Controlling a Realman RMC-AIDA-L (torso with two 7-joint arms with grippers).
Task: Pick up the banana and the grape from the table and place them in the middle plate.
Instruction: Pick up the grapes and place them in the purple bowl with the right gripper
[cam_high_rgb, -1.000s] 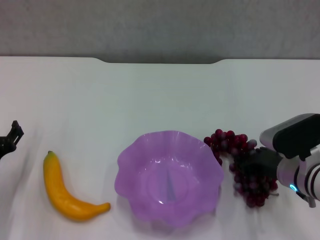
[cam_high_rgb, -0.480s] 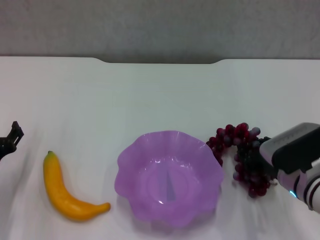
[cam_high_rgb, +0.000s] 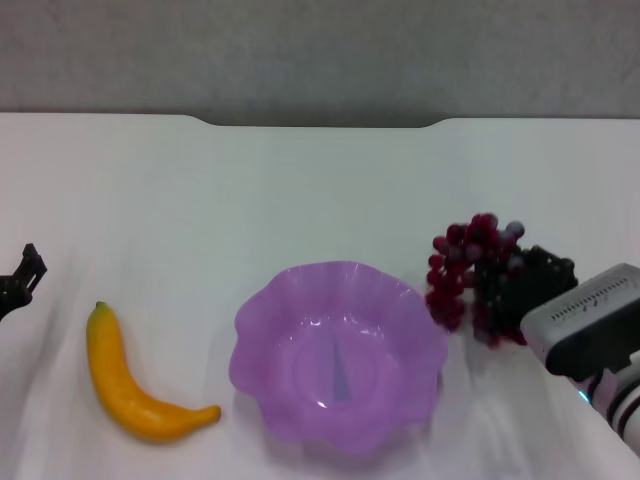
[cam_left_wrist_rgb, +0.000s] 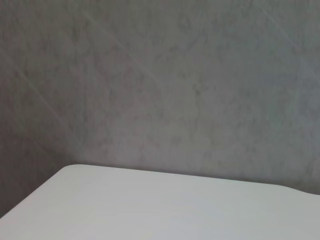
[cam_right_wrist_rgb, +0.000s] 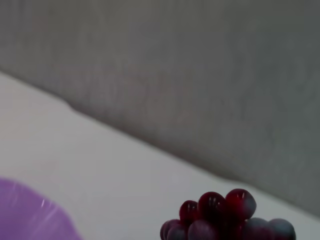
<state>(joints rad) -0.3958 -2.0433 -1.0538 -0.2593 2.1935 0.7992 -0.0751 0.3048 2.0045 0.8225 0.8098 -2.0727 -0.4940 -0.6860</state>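
Lifted since a second ago, the grape (cam_high_rgb: 478, 272) now hangs clenched in the right gripper (cam_high_rgb: 522, 288), ready to carry over. Left of the middle plate (cam_high_rgb: 262, 322) waits the left gripper (cam_high_rgb: 20, 278), empty, open or closed unclear, then the banana (cam_high_rgb: 132, 384), untouched.

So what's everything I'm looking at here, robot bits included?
banana: one, yellow-orange with a greenish tip, lying on the table left of the plate.
grape bunch: one, dark red-purple, lifted beside the plate's right edge, in the right gripper.
plate: one, translucent purple with a wavy rim, middle front, nothing in it.
table: one, white.
wall: grey, behind the table.
left gripper: black, at the left edge.
right gripper: black, on a white and black arm, holding the grapes.
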